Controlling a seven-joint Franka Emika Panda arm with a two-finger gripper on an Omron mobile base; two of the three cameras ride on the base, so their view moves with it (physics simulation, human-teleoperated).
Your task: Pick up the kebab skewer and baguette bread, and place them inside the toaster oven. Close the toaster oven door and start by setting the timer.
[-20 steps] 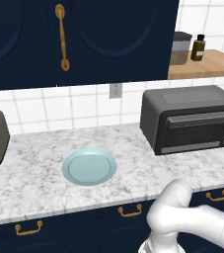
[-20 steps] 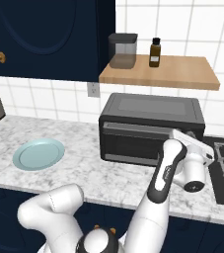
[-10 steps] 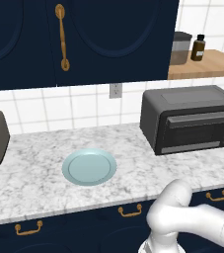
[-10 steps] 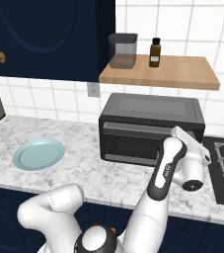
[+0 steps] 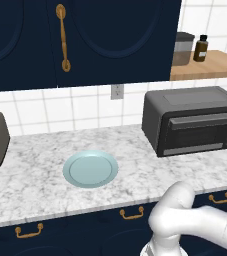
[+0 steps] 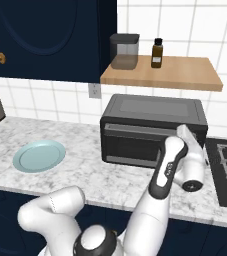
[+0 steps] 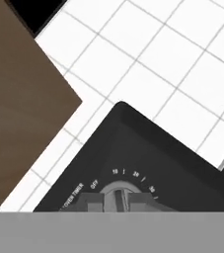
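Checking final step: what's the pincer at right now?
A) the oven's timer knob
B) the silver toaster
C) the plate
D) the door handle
A: in the hand view the pincer closes around the timer knob on the toaster oven, under its dial markings.

The toaster oven [image 5: 192,120] sits on the counter [image 5: 35,175], right of the plate [image 5: 90,169].

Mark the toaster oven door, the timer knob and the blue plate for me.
toaster oven door [image 6: 135,145]: right base view, middle of the dark glass panel.
timer knob [image 7: 117,196]: hand view, grey dial under the printed minute marks.
blue plate [image 5: 90,169]: left base view, flat centre of the dish.
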